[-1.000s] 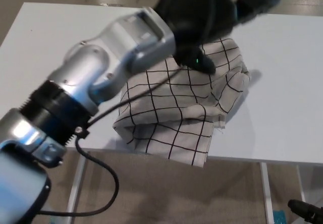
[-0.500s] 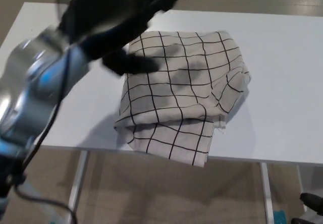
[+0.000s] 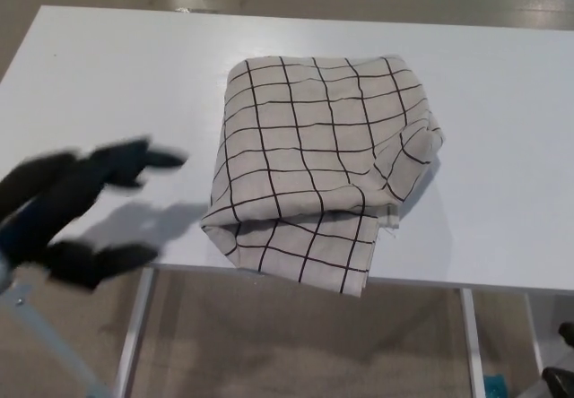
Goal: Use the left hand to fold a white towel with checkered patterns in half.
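Head view: the towel point(image 3: 316, 165) lies folded double on the white surface point(image 3: 108, 66), its lower corner overhanging the near edge, the layers stacked with a loose fold at the right side. Judged from this, the fold is complete. Left robot hand point(image 3: 76, 210) is clear of the cloth, near the left near edge, fingers spread, holding nothing; motion blur noted. Right robot hand is just in view at the lower right edge.

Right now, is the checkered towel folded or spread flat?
Folded: the towel lies doubled, two layers showing at its near edge over the table.
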Controlling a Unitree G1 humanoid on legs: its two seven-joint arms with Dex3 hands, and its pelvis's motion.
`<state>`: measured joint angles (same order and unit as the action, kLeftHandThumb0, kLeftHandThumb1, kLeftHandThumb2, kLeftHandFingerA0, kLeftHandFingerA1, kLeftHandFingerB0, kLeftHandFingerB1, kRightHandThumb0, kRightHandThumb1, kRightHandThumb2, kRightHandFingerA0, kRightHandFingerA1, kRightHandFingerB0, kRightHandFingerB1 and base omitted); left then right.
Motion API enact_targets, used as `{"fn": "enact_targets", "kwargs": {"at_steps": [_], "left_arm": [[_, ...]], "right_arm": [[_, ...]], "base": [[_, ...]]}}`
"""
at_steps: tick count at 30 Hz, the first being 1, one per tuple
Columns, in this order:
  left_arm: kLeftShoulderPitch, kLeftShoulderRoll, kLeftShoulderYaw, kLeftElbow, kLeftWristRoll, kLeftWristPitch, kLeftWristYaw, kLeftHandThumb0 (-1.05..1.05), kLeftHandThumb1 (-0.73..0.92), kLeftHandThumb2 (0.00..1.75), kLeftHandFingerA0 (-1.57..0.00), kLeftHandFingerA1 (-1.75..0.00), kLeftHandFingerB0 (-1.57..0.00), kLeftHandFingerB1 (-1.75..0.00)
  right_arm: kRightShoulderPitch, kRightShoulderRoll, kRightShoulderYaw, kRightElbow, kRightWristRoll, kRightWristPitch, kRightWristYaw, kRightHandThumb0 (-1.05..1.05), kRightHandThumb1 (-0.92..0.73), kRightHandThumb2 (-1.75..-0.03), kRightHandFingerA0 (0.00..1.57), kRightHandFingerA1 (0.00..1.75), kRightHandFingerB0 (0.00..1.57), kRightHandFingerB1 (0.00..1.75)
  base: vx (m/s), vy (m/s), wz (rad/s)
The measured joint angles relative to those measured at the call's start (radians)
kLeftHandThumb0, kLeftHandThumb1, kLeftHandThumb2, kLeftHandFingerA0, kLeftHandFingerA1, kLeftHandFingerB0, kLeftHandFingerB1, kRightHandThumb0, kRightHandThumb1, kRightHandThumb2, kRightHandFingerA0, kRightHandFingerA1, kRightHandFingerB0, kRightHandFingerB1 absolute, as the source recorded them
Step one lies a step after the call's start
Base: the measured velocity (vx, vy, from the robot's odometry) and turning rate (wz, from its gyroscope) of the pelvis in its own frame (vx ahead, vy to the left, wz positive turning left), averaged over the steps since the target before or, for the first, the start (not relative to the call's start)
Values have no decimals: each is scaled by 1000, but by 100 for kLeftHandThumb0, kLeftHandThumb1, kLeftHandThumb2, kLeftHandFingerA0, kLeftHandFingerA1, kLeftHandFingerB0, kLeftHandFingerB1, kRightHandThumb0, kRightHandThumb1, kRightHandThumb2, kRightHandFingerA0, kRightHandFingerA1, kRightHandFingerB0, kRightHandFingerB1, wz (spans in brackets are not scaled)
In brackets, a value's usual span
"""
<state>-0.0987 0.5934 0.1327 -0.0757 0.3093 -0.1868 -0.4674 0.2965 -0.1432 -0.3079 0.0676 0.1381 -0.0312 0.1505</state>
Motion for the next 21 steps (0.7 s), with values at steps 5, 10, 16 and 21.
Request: {"fn": "enact_targets", "kwargs": {"at_steps": [5,10,16,21], "left_arm": [[143,8,96,1,-85,34,-82,-66,59,59,-83,-56,-66,-44],[236,14,155,7,-156,76,-160,-56,54,57,-100,-60,-79,-50],[333,15,209,60,-270,152,-288,-53,54,57,-111,-64,-82,-53],[370,3,234,141,-348,213,-379,-59,46,55,-88,-54,-72,-48]], "right_arm": [[-6,-3,-19,0,0,2,0,-24,-57,-55,57,70,61,60],[-8,-3,-30,0,0,5,0,-23,-58,-56,57,69,60,60],[-10,-3,-55,0,2,18,-2,-22,-59,-57,55,67,61,62],[-9,-3,-72,-1,8,32,-3,-21,-59,-57,56,67,61,61]], "base": [[0,0,0],[0,0,0],[0,0,0],[0,0,0]]}}
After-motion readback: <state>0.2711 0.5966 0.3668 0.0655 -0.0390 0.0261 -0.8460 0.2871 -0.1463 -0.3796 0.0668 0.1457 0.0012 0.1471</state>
